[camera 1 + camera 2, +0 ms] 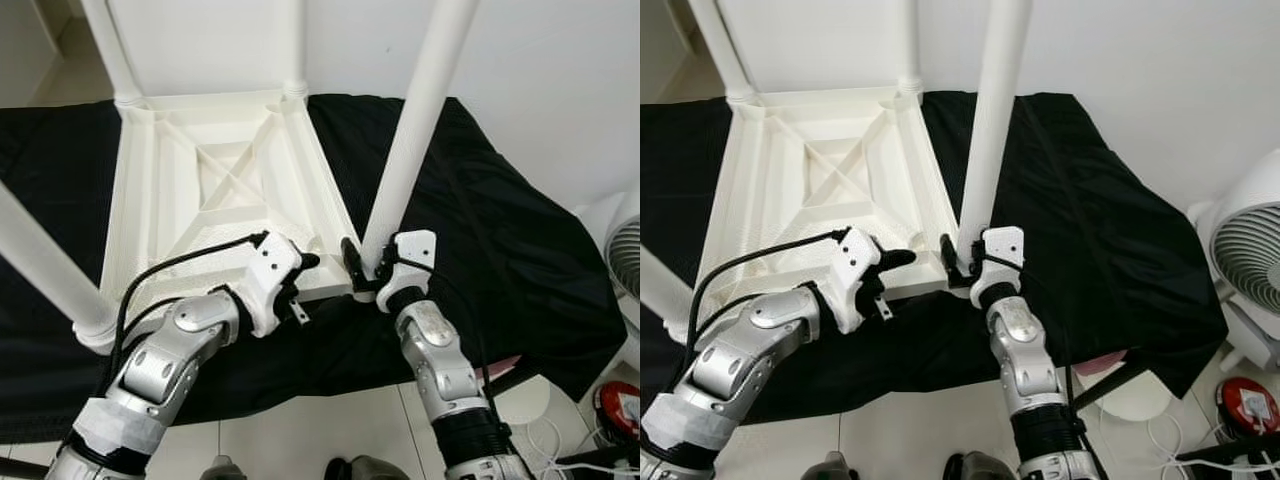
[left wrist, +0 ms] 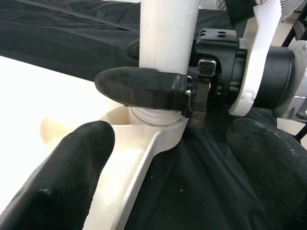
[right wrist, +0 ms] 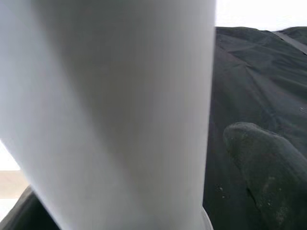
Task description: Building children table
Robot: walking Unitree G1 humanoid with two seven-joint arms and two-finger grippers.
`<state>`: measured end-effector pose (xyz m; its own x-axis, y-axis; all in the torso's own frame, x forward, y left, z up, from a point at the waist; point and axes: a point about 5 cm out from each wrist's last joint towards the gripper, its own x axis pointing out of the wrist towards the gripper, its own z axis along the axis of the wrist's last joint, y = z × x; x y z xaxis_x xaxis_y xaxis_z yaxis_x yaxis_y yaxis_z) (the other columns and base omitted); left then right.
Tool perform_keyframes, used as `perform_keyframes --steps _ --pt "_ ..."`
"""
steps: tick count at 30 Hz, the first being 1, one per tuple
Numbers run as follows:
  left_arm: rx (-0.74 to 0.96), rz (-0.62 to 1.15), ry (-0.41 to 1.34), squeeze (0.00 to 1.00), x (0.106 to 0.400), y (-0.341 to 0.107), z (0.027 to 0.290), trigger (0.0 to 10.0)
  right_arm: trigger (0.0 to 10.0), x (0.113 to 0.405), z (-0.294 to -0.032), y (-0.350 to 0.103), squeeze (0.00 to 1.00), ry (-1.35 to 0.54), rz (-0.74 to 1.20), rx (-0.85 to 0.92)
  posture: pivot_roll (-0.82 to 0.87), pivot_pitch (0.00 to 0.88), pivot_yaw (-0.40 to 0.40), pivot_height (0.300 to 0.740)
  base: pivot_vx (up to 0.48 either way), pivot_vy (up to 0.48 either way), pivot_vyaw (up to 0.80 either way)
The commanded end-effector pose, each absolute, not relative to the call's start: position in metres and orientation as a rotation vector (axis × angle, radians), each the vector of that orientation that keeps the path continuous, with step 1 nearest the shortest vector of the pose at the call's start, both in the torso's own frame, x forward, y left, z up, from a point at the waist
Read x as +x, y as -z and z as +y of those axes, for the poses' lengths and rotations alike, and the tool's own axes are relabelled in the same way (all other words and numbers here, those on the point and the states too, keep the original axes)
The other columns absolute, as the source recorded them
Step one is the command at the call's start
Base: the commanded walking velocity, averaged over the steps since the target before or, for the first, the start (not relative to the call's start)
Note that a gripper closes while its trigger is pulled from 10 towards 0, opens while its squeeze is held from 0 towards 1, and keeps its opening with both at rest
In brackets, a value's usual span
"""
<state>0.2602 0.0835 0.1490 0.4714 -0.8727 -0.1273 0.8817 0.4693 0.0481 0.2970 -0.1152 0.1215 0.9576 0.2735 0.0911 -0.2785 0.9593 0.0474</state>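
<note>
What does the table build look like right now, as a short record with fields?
tabletop: white, upside down on black cloth
legs: four stand up from its corners
right gripper: open around near-right leg just above its socket
left gripper: open at the tabletop's near edge beside that corner
nearby: white fan
</note>
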Motion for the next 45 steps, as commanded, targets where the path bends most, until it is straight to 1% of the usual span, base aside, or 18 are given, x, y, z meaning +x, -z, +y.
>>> perform_keyframes --steps 1,2,4,5,8,14,16,17,21,22,31,32,39,41,42,43,44,45 --pt "0.112 0.098 1.157 0.0 0.258 -0.15 0.08 10.0 10.0 0.299 -0.125 -0.128 0.0 -0.343 -0.098 0.034 0.02 0.029 -0.017 0.74 0.0 0.0 0.0" --pt "0.112 0.098 1.157 0.0 0.258 -0.15 0.08 10.0 10.0 0.299 -0.125 -0.128 0.0 -0.343 -0.098 0.034 0.02 0.029 -0.017 0.74 0.0 0.0 0.0" --pt "0.11 0.101 1.172 0.0 0.257 -0.151 0.078 10.0 10.0 0.3 -0.137 -0.131 0.0 -0.525 -0.08 -0.015 0.01 0.03 -0.01 0.74 0.0 0.0 0.0" --pt "0.11 0.101 1.172 0.0 0.257 -0.151 0.078 10.0 10.0 0.3 -0.137 -0.131 0.0 -0.525 -0.08 -0.015 0.01 0.03 -0.01 0.74 0.0 0.0 0.0" --pt "0.101 0.103 1.194 0.0 0.256 -0.152 0.077 10.0 10.0 0.303 -0.151 -0.136 0.0 -0.739 -0.043 -0.086 0.02 0.0 -0.006 0.74 0.0 0.0 0.0" --pt "0.098 0.107 1.203 0.0 0.255 -0.153 0.076 10.0 10.0 0.309 -0.16 -0.135 0.0 -0.871 0.008 -0.154 0.03 0.0 -0.003 0.74 0.0 0.0 0.0" --pt "0.092 0.106 1.205 0.0 0.255 -0.153 0.077 10.0 10.0 0.312 -0.16 -0.133 0.0 -0.896 0.027 -0.152 0.03 0.0 -0.005 0.74 0.0 0.0 0.0" --pt "0.091 0.106 1.204 0.0 0.255 -0.153 0.077 10.0 3.8 0.314 -0.16 -0.132 0.0 -0.906 0.033 -0.15 0.03 0.0 -0.004 0.74 0.0 0.0 0.0" --pt "0.091 0.106 1.203 0.0 0.255 -0.153 0.078 10.0 3.8 0.314 -0.159 -0.131 0.0 -0.912 0.037 -0.15 0.03 0.0 -0.004 0.74 0.0 0.0 0.0" --pt "0.092 0.107 1.2 0.0 0.255 -0.153 0.078 10.0 0.0 0.315 -0.158 -0.131 0.0 -0.923 0.04 -0.148 0.04 0.0 -0.003 0.74 0.0 0.0 0.0" --pt "0.081 0.113 1.194 0.0 0.253 -0.152 0.079 10.0 0.0 0.316 -0.152 -0.126 0.0 -0.958 0.048 -0.115 0.05 0.0 -0.005 0.74 0.0 0.0 0.0" --pt "0.078 0.115 1.193 0.0 0.252 -0.152 0.08 10.0 10.0 0.316 -0.152 -0.124 0.0 -0.956 0.05 -0.112 0.05 0.0 -0.005 0.74 0.0 0.0 0.0" --pt "0.069 0.121 1.189 0.0 0.251 -0.152 0.081 10.0 10.0 0.318 -0.15 -0.124 0.0 -0.89 0.033 -0.073 0.05 0.0 -0.005 0.74 0.0 0.0 0.0" --pt "0.057 0.128 1.185 0.0 0.249 -0.152 0.082 10.0 10.0 0.32 -0.148 -0.124 0.0 -0.756 0.023 -0.05 0.06 0.0 -0.023 0.74 0.0 0.0 0.0" --pt "0.057 0.128 1.185 0.0 0.249 -0.152 0.082 10.0 10.0 0.32 -0.148 -0.124 0.0 -0.756 0.023 -0.05 0.06 0.0 -0.023 0.74 0.0 0.0 0.0" --pt "0.046 0.132 1.181 0.0 0.247 -0.151 0.083 10.0 10.0 0.321 -0.148 -0.123 0.0 -0.642 0.029 -0.056 0.06 0.0 -0.023 0.74 0.0 0.0 0.0" --pt "0.041 0.136 1.177 0.0 0.246 -0.15 0.084 10.0 10.0 0.32 -0.147 -0.12 0.0 -0.574 0.034 -0.058 0.07 0.0 -0.029 0.74 0.0 0.0 0.0" --pt "0.041 0.136 1.177 0.0 0.246 -0.15 0.084 10.0 10.0 0.32 -0.147 -0.12 0.0 -0.574 0.034 -0.058 0.07 0.0 -0.029 0.74 0.0 0.0 0.0"
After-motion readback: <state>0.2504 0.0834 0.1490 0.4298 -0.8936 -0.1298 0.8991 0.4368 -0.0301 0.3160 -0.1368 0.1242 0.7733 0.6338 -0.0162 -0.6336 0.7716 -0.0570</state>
